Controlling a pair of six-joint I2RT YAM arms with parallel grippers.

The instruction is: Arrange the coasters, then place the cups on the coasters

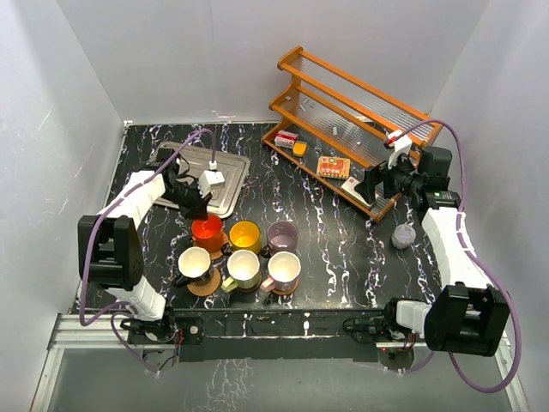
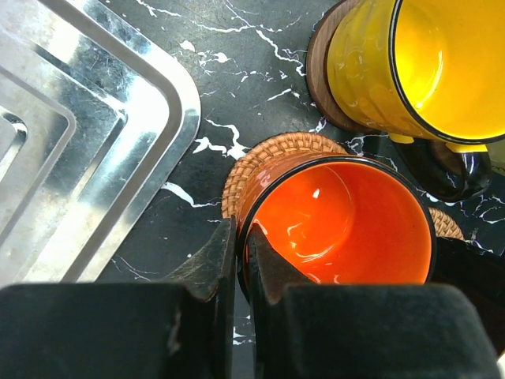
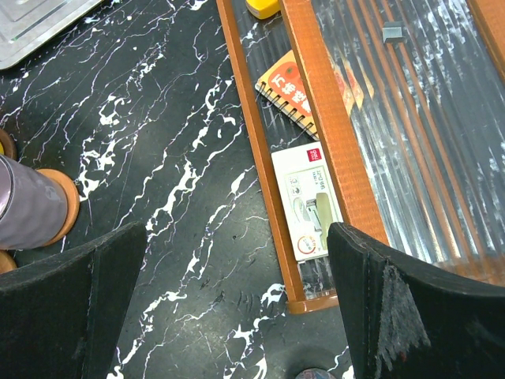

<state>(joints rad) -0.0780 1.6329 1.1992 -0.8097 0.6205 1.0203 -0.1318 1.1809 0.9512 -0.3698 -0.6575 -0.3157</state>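
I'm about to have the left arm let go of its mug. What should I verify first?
1. Left gripper shut on the orange mug, jaws pinching its rim: ok.
2. Orange mug sits over the woven coaster, which shows on both sides of it: ok.
3. Mug base fully down on that coaster: cannot tell, the mug hides it.
4. Gap to the yellow mug: ok, they stand apart.
5. Right gripper open, holding nothing, off by the shelf: ok.
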